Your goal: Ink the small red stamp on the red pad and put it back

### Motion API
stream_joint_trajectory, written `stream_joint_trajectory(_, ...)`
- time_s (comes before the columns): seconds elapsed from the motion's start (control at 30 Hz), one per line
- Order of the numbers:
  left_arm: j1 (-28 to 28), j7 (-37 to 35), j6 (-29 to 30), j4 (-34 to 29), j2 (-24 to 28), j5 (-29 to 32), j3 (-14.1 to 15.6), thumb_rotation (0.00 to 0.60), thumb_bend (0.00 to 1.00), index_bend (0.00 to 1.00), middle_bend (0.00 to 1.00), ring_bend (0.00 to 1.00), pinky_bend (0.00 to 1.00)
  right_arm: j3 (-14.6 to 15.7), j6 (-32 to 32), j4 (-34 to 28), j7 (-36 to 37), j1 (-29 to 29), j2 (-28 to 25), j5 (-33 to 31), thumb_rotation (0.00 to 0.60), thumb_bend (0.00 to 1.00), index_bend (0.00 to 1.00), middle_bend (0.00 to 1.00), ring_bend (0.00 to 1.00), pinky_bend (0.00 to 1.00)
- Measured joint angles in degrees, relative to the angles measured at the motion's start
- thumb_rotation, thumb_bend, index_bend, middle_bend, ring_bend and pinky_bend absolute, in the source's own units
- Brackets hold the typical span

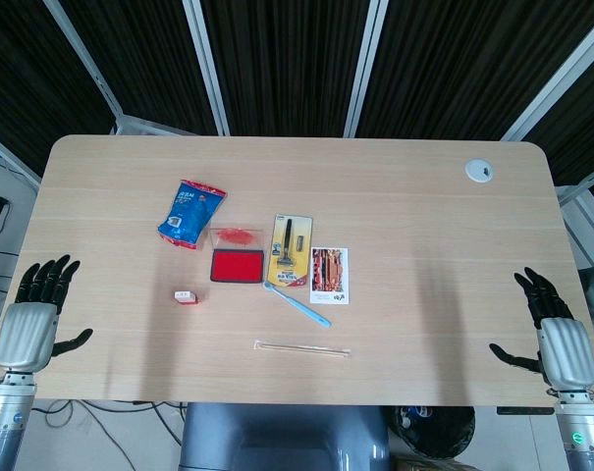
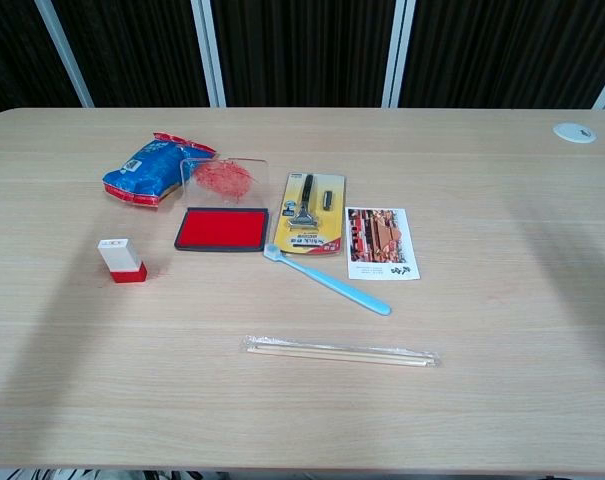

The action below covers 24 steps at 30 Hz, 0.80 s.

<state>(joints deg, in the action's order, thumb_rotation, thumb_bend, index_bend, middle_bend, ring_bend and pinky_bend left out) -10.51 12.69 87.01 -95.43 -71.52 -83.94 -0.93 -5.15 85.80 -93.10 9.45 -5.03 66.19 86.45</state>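
Seen from the head view first: small red stamp (image 1: 186, 296) left of centre, just below-left of the red pad (image 1: 237, 266), apart from it. Left hand (image 1: 36, 312) at the left edge and right hand (image 1: 555, 329) at the right edge, both spread flat, fingers apart, holding nothing, well away from everything. Near the pad, a blue snack packet (image 1: 189, 214), a carded razor (image 1: 289, 252), a photo card (image 1: 330, 275), a blue toothbrush (image 1: 297, 301) and wrapped chopsticks (image 1: 302, 346).

Next, from the chest view: neither hand in frame. Stamp (image 2: 122, 260) a short upright block, pale body over a red base, hard plastic, probably light and easily tipped; best pinched on the pale side walls, above the base. Pad (image 2: 222, 229) a flat dark tray with a matte red inked face, clear lid (image 2: 225, 180) hinged up behind and smeared red; possibly liable to slide on the smooth wood-grain table (image 2: 502, 380) under a press.
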Motion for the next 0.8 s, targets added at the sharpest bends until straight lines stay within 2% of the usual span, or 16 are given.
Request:
stream_joint_trajectory(0.37,0.0,0.6,-1.4,-0.2,0.2,0.3,-0.2,0.600,0.04,0.00,0.00,0.00,0.00,0.2,0.0,-0.2,-0.2,0.0,0.0,0.2,0.600,0.07,0.00,0.00,0.00,0.19)
stream_joint_trajectory(0.6,-1.2,3.4,-4.7,-1.6,0.2,3.0,-1.0,0.600,0.07,0.00,0.00,0.00,0.00,0.0,-0.6,-0.3,0.2,0.0,0.0,-0.7,0.600,0.08,0.00,0.00,0.00,0.19)
stream_joint_trajectory(0.67,-1.7,4.9,-5.7,-2.1,0.2,3.9,-1.4,0.600,0.08,0.01,0.01,0.00,0.01,0.0,-0.6,-0.4,0.4,-0.1,-0.1,-0.8,0.600,0.08,0.00,0.00,0.00,0.19)
stream_joint_trajectory(0.8,-3.3,9.5,-8.0,-3.2,-0.1,6.2,-2.5,0.600,0.12,0.10,0.10,0.00,0.05,0.0,-0.9,-0.4,0.6,-0.1,-0.2,-0.8,0.600,0.09,0.00,0.00,0.00,0.19)
